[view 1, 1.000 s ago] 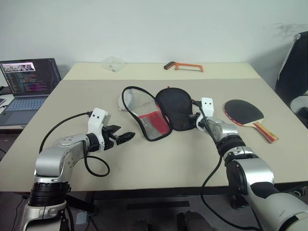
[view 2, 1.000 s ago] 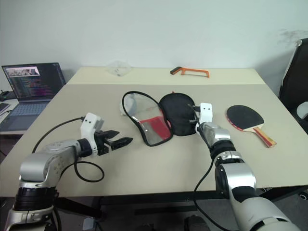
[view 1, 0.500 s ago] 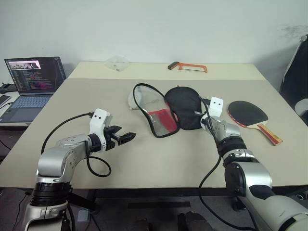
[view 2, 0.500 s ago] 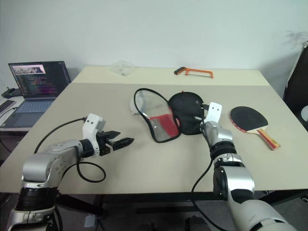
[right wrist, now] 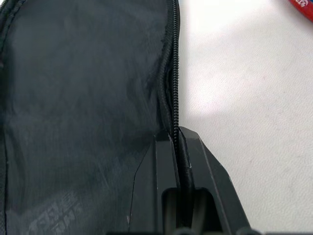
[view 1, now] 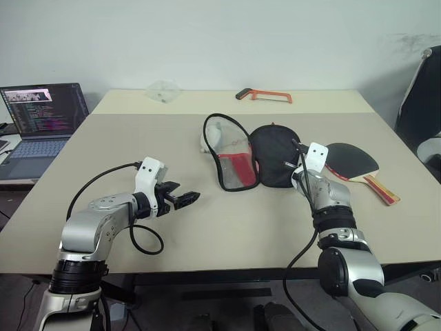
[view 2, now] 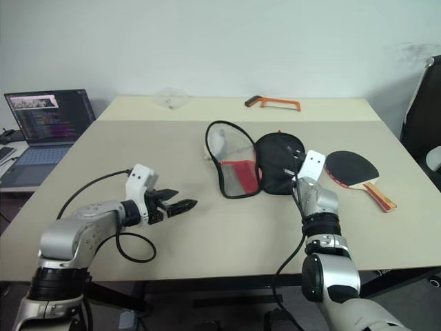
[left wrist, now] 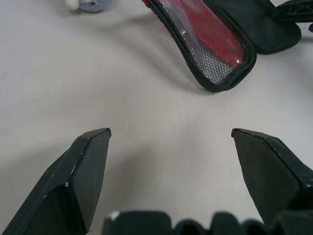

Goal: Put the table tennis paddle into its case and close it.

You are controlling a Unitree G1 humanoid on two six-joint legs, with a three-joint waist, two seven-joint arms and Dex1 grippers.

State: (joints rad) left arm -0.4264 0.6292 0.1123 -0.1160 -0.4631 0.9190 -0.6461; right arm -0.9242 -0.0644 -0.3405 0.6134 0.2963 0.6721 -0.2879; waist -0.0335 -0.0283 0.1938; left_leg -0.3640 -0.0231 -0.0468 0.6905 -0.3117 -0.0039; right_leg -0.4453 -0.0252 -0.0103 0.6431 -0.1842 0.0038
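Beige tabletop: carrying all items listed except the laptop.

Paddle-shaped zip fabric case, dark grey-black top, red lower part, mesh lining: lying unzipped at the tabletop's middle, its mesh-lined half tilting up on the left, its dark half lying flat on the right. A grey-white plush charm is lying at its far left side.

Table tennis paddle, round black rubber face, light wooden handle with red edge: lying flat just right of the case, outside it, handle pointing near and right.

Right tool: fingers pressing together on the zip edge of the case's dark half.

Left tool: fingers standing wide apart, holding nothing, hovering over bare tabletop near and left of the case.

Orange-handled hacksaw: lying at the far edge.

Open laptop: sitting far left.
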